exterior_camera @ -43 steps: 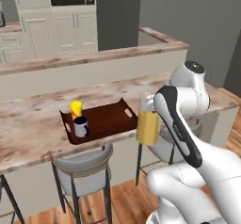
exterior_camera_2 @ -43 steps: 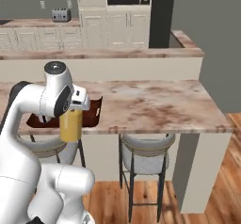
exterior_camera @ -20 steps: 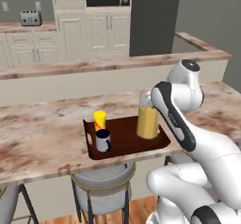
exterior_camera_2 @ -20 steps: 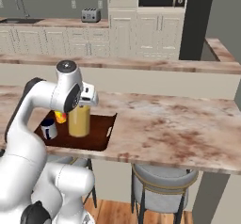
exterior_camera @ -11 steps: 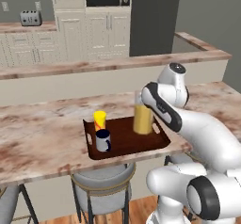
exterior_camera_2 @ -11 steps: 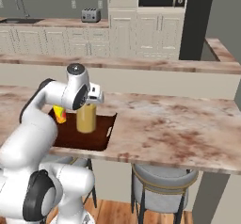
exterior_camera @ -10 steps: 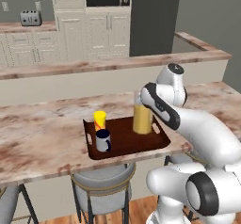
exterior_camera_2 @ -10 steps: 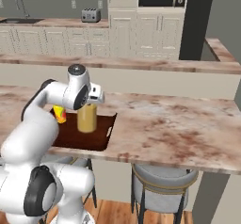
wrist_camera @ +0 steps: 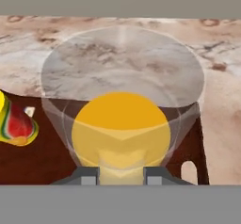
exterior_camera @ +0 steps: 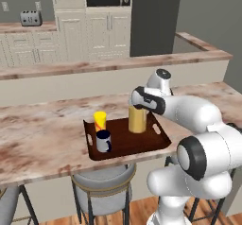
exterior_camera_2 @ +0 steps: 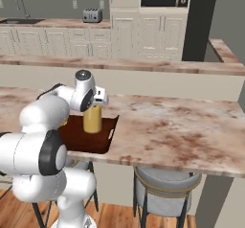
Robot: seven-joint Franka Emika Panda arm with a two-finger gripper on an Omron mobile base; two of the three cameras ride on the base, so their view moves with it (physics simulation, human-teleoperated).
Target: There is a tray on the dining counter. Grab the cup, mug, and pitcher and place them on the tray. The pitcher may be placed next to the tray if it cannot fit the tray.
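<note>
Left base view: the tray (exterior_camera: pixel 126 143) lies on the dining counter (exterior_camera: pixel 42 134) near its front edge; the cup (exterior_camera: pixel 99 121) stands upright at the tray's left rear, with the mug (exterior_camera: pixel 103 141) just in front of it; the pitcher (exterior_camera: pixel 137 119) stands upright on the right part of the tray; the gripper (exterior_camera: pixel 138 103) sits at the pitcher's top, the arm reaching in from the right.

Right base view: the pitcher (exterior_camera_2: pixel 93 119) stands on the tray (exterior_camera_2: pixel 95 141), near its right end; the gripper (exterior_camera_2: pixel 95 101) is directly above it, at its rim; the dining counter (exterior_camera_2: pixel 177 131) runs on to the right of the tray.

Hand view: the camera looks down into the pitcher (wrist_camera: pixel 121 124); the two fingertips (wrist_camera: pixel 84 176) stand partly closed, one on each side of the pitcher's wall at the lower edge, gripping it; the cup (wrist_camera: pixel 16 124) shows at the left edge over the tray (wrist_camera: pixel 42 162).
</note>
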